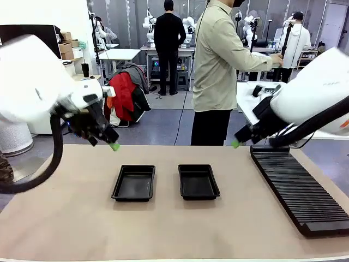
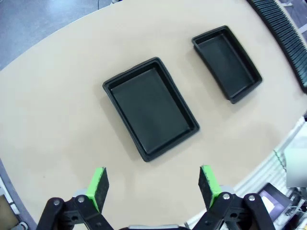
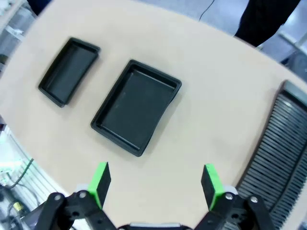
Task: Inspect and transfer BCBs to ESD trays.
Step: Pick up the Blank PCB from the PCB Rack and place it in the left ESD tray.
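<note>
1. Hovering over the far side of the surface (image 1: 71,218), the left tool (image 1: 114,146) and right tool (image 1: 235,144) flank the left ESD tray (image 1: 134,183) and right ESD tray (image 1: 198,182). The trays sit side by side mid-surface, probably so either arm can reach them.
2. Left tool (image 2: 154,184): fingers apart, with the bare-floored left ESD tray (image 2: 151,108) just ahead.
3. Right tool (image 3: 156,184): fingers apart, between the right ESD tray (image 3: 134,108) and the slotted rack (image 3: 273,153).

Left arm (image 1: 32,76), right arm (image 1: 322,82) white, rounded; left hand (image 2: 153,186), right hand (image 3: 156,184) black w/ green pads (image 2: 99,188); thick black cable (image 1: 54,144).
</note>
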You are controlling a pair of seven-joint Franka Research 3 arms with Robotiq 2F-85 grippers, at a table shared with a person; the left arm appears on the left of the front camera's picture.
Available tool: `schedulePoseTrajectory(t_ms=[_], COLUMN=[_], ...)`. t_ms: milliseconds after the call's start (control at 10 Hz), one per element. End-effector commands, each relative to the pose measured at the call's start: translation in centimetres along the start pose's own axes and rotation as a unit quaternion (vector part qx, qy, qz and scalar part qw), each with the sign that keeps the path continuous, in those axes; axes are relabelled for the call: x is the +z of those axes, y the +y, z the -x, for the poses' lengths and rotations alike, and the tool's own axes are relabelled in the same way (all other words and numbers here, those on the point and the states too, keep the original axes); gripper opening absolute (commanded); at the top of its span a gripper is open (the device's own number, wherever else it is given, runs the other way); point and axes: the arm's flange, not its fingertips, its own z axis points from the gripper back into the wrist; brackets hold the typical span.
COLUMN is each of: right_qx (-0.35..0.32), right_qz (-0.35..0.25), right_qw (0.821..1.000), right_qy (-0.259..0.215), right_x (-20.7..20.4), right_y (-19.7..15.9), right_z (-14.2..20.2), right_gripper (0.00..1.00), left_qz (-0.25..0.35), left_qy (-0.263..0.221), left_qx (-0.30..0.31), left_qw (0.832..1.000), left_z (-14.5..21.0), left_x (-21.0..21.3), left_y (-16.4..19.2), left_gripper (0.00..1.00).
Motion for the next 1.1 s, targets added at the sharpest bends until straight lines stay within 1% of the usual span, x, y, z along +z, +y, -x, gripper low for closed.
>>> schedulePoseTrajectory(t_ms=[0, 100, 200, 300, 400, 500, 600, 700, 800, 1000], right_qx=[-0.031, -0.045, -0.054, -0.070, -0.092, -0.120, -0.149, -0.171, -0.185, -0.218], right_qz=[-0.049, -0.067, -0.079, -0.087, -0.108, -0.125, -0.140, -0.148, -0.151, -0.161], right_qw=[0.998, 0.997, 0.995, 0.994, 0.989, 0.984, 0.976, 0.971, 0.967, 0.959], right_qy=[0.010, 0.008, 0.008, 0.018, 0.034, 0.047, 0.070, 0.083, 0.091, 0.084], right_x=[4.1, 6.3, 8.7, 10.7, 12.4, 14.0, 15.4, 16.5, 17.6, 19.7], right_y=[-1.5, -2.2, -3.0, -3.8, -4.6, -5.6, -6.6, -7.6, -8.4, -10.3], right_z=[-0.8, -1.2, -1.6, -1.8, -2.0, -2.3, -2.5, -2.8, -3.0, -3.1], right_gripper=[1.00, 1.00, 1.00, 1.00, 1.00, 1.00, 1.00, 1.00, 1.00, 1.00], left_qz=[0.046, 0.067, 0.070, 0.073, 0.080, 0.086, 0.087, 0.091, 0.095, 0.119], left_qy=[0.014, 0.011, -0.005, -0.031, -0.039, -0.033, -0.030, -0.036, -0.042, -0.017], left_qx=[0.048, 0.071, 0.115, 0.146, 0.170, 0.186, 0.216, 0.235, 0.240, 0.224], left_qw=[0.998, 0.995, 0.991, 0.986, 0.981, 0.978, 0.972, 0.967, 0.965, 0.967], left_z=[-1.2, -1.7, -1.9, -1.9, -1.9, -2.0, -2.1, -1.9, -1.8, -1.7], left_x=[3.5, 5.6, 8.0, 9.9, 11.4, 12.8, 14.5, 16.0, 17.3, 19.2], left_y=[0.3, 0.4, 0.6, 0.5, 0.6, 0.8, 1.1, 1.1, 0.9, 1.2], left_gripper=[1.00, 1.00, 1.00, 1.00, 1.00, 1.00, 1.00, 1.00, 1.00, 1.00])
